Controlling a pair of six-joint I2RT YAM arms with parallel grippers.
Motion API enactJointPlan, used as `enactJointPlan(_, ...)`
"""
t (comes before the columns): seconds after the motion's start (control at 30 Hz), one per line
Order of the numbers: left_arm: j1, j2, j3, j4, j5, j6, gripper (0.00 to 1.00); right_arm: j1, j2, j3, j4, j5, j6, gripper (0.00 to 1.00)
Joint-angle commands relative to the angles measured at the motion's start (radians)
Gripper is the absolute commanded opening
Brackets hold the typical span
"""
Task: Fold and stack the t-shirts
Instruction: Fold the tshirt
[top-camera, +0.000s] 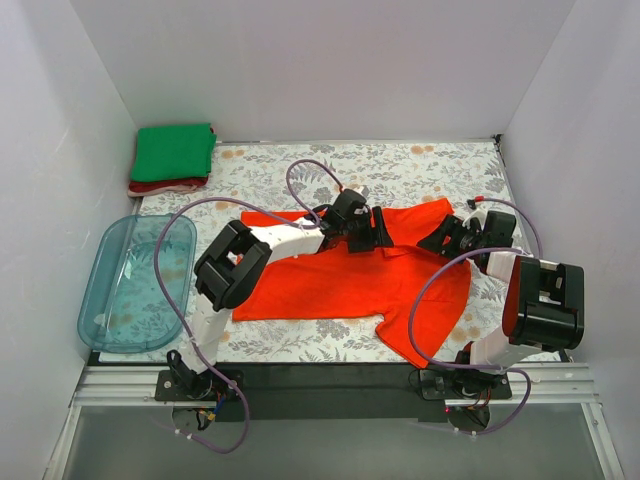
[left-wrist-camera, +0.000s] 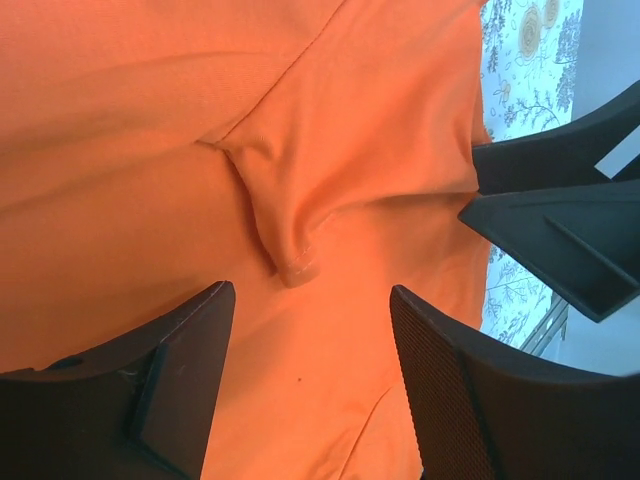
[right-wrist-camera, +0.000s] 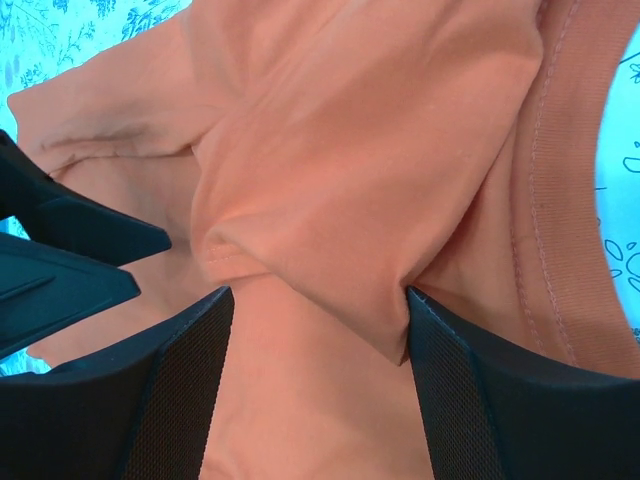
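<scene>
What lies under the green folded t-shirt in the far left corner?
Under the green t-shirt lies a dark red t-shirt. Only its near edge shows; the rest is covered.

You have a left tool (top-camera: 381, 229) and right tool (top-camera: 438, 238), plus one tub (top-camera: 95, 282). Three t-shirts: an orange-red t-shirt (top-camera: 330, 285) beneath both tools, a green t-shirt (top-camera: 173, 152) and a dark red t-shirt (top-camera: 152, 186) well left.

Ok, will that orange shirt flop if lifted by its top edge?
Probably yes: the orange shirt puckers into soft folds at the left end effector and right end effector. It looks thin, so likely light. Pushed, it would probably wrinkle rather than slide.
</scene>
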Motion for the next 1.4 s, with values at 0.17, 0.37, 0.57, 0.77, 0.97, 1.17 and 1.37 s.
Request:
enactJointPlan(0.17,-0.017,0.04,0.055,0.018,0.022,-0.017,0.58,-0.014,-0.006,-0.027,0.043,0.002,-0.031,0.73)
enactJointPlan(0.37,-0.028,0.064,0.069,0.018,0.02,-0.022,0.48,-0.026,-0.041,-0.061,0.041,0.031,-0.031,0.7)
enactJointPlan(0.57,-0.033,0.083,0.091,0.019,0.022,-0.02,0.36,-0.025,-0.068,-0.071,0.041,0.045,-0.054,0.69)
enactJointPlan(0.77,-0.034,0.092,0.086,0.019,0.006,-0.018,0.29,-0.026,-0.104,-0.084,0.04,0.1,-0.061,0.68)
enactJointPlan(0.97,-0.036,0.087,0.066,0.011,-0.034,-0.018,0.37,-0.025,-0.156,-0.108,0.038,0.14,-0.071,0.64)
enactJointPlan(1.17,-0.04,0.092,0.072,-0.022,-0.073,-0.006,0.38,-0.022,-0.158,-0.145,0.037,0.134,-0.071,0.62)
enactJointPlan(1.37,-0.042,0.113,0.089,-0.047,-0.08,0.002,0.38,-0.015,-0.129,-0.124,0.04,0.138,-0.094,0.61)
